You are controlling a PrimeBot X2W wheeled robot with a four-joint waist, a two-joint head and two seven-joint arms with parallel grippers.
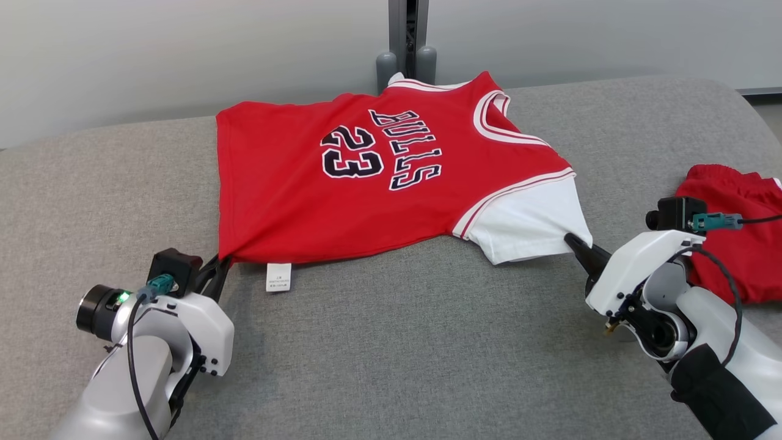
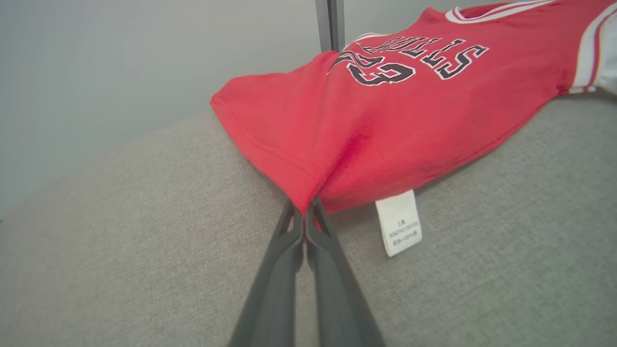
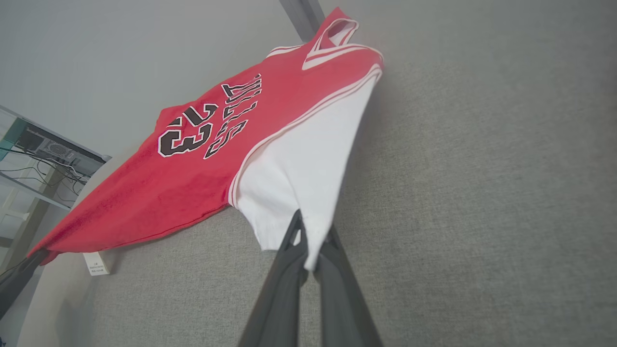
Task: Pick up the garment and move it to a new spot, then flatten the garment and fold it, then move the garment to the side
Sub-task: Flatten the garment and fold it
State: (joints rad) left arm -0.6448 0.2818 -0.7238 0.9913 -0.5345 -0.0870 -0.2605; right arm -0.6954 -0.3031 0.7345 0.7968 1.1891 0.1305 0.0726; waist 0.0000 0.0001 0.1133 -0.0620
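- Left pincer (image 2: 304, 212): fingers pressed together on the near hem corner of the red jersey (image 1: 342, 201).
- Right pincer (image 3: 308, 250): clamped on the edge of the white sleeve (image 1: 531, 220).
- Jersey: spread print-side up in the middle of the grey fabric surface (image 1: 391, 354), near edge taut between both pincers.
- Care label (image 1: 278, 277): sticks out below the near hem, hanging in the air.
- Second red garment (image 1: 739, 244): at the far right, apart from the jersey.
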